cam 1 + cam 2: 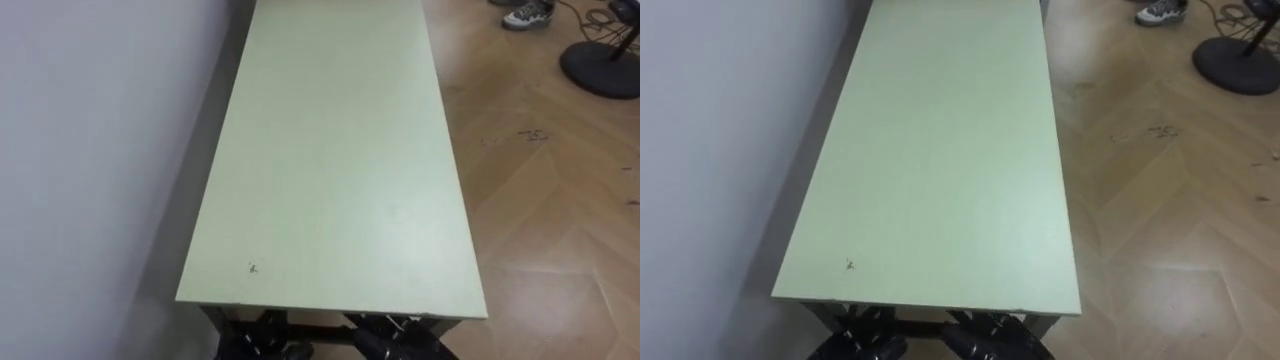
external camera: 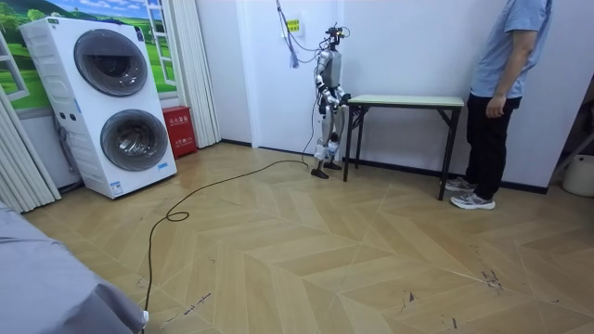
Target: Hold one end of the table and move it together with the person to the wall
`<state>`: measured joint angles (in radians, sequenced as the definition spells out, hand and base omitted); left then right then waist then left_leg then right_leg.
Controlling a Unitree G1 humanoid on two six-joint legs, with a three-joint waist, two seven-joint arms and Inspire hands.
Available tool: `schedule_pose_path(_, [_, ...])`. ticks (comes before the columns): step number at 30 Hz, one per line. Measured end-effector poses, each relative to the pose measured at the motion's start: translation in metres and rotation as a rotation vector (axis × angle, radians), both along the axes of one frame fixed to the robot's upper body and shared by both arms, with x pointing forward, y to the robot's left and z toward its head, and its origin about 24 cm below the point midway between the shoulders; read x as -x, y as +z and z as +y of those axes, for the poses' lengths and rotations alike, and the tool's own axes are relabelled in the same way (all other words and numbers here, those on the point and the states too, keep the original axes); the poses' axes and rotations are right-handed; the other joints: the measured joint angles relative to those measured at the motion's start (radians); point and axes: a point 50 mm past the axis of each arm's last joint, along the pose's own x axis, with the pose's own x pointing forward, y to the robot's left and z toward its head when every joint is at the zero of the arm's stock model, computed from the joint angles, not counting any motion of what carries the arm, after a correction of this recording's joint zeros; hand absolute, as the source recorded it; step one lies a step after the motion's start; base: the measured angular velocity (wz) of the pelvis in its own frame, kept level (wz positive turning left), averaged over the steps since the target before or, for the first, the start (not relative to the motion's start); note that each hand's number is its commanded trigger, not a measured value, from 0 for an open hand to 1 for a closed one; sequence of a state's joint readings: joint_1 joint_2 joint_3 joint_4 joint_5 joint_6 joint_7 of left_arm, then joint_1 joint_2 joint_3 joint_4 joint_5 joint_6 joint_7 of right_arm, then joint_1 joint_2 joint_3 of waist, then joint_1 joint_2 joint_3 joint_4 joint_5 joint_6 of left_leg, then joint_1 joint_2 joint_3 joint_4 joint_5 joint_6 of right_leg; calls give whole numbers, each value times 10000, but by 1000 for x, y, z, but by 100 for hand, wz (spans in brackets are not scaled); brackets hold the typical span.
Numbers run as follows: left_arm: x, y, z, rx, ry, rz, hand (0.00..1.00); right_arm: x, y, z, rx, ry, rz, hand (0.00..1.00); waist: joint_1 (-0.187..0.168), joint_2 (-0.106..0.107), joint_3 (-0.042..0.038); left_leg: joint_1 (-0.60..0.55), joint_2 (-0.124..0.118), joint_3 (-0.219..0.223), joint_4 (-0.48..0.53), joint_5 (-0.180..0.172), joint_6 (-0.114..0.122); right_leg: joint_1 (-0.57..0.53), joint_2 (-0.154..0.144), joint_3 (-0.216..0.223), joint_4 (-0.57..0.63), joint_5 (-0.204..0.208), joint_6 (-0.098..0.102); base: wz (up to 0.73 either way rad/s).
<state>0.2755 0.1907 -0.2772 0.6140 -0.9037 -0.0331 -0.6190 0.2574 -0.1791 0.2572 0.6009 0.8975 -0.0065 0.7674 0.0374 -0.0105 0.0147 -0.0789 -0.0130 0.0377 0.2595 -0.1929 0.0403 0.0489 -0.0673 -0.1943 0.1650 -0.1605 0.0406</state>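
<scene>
The pale green table [image 1: 340, 150] is seen standing lengthwise along the white wall [image 1: 90, 150], with its long left side just beside that wall. In the room view its dark legs are set on the wooden floor [image 2: 306, 250]. The robot is placed at one short end of the table, upright and facing along its length.

The left hand [image 1: 262, 338] is seen as a dark shape just below the table's near edge, towards the near left corner. The right hand [image 1: 400, 338] is seen the same way towards the near right corner. Both are partly covered by the tabletop, so it cannot be told how far either hand is open, nor whether the frame is grasped.

A person [image 2: 501, 83] is seen standing at the table's far end, just beside it, with an arm hanging by the hip and apart from the tabletop. The person's shoe [image 1: 528, 13] is seen on the floor beyond the table's far right corner. A round dark stand base [image 1: 598, 68] lies well to the right of the table. A stacked washer and dryer [image 2: 116, 102] stand well apart from the table, behind the robot's end.
</scene>
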Motion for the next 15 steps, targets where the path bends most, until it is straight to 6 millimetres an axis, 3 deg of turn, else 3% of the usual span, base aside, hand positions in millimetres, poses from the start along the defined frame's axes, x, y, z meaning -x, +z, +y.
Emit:
schedule_pose_path(4, [-2,3,3,-258,-885,-345,0,1,2,-6,836,1277,-262,0,-41,70,-19,32,-2,7,-18,0,1,-8,2,27,56,-1,1,-1])
schedule_pose_path(10, [15,-4,13,-1815,-2095,204,0,18,-5,-21,1739,1902,414,0,-62,74,-23,60,-18,-44,-11,5,-4,31,7,21,53,-1,1,0])
schedule_pose_path(15, [18,-11,20,-3037,-2017,634,0,29,-14,-24,2704,2238,1088,0,-38,-11,-6,99,-19,-78,-53,29,-33,65,13,-10,45,-1,1,0])
